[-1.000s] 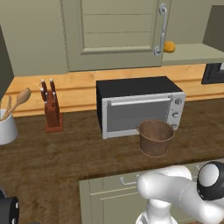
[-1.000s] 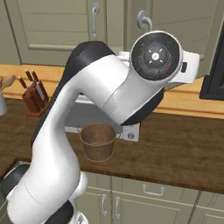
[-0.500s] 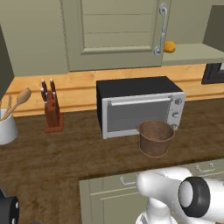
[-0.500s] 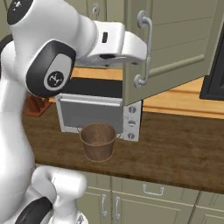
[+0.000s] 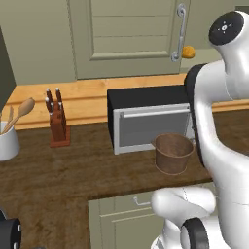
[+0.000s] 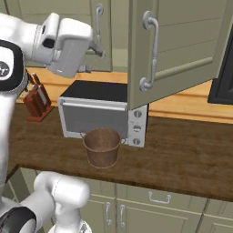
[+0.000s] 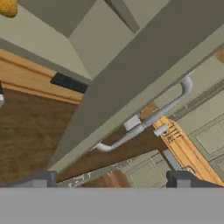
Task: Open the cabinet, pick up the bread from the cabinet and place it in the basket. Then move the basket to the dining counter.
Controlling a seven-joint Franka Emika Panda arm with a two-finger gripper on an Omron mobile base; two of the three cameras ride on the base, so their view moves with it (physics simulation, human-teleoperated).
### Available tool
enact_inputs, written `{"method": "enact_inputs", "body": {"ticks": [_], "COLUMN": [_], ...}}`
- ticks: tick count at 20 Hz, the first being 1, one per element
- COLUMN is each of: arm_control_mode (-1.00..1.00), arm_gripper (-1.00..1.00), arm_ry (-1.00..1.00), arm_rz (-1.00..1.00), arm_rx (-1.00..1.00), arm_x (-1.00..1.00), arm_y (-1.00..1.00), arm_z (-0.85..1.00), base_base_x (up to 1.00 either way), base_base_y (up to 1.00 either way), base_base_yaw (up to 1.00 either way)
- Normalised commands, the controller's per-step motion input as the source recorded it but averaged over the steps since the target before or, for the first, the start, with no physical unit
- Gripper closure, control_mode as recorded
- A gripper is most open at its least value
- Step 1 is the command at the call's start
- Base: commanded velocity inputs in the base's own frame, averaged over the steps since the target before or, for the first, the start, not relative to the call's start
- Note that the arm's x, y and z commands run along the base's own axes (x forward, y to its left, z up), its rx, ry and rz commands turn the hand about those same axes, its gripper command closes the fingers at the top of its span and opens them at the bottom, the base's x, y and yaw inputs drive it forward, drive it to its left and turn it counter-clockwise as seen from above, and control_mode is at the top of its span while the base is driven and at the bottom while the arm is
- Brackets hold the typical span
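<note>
The cabinet's olive-green door [image 6: 182, 41] stands swung open, its curved grey handle [image 6: 150, 50] facing out; the door is out of sight in the left base view [image 5: 126, 39]. The bread [image 5: 188, 51], a small golden roll, lies inside the cabinet past the door's edge, and sits in the top left corner of the hand view [image 7: 8, 6]. My gripper [image 6: 97, 48] hangs open and empty in the air left of the door, apart from the handle [image 7: 144, 120]. The brown woven basket [image 6: 103, 146] stands empty on the dark worktop in front of the oven [image 5: 172, 153]. The dining counter is out of view.
A black and silver countertop oven [image 6: 98, 113] stands behind the basket. A knife block [image 5: 57, 121] and a white utensil holder [image 5: 7, 138] with wooden spoons stand to the left. Lower cupboards [image 6: 136, 209] run under the dark worktop [image 6: 191, 154]. A black appliance [image 6: 223, 82] sits far right.
My arm has swung up and over; the hand has drawn away from the open door's edge to the left. The door, bread and basket have stayed put.
</note>
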Motion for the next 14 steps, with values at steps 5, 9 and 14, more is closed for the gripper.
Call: {"method": "enact_inputs", "body": {"ticks": [5, 9, 14], "arm_control_mode": [-1.0, -1.0, -1.0], "arm_gripper": [-1.0, -1.0, -1.0], "arm_ry": [0.35, 0.38, 0.23], "arm_rz": [-0.16, -0.18, -0.16], "arm_rx": [-0.4, -0.04, 0.03], "arm_x": [0.83, 0.7, 0.37], "arm_y": [0.2, -0.47, -0.85], "arm_z": [0.0, -0.05, -0.05], "base_base_x": [0.0, 0.0, 0.0], "base_base_y": [0.0, 0.0, 0.0], "base_base_yaw": [0.0, 0.0, 0.0]}}
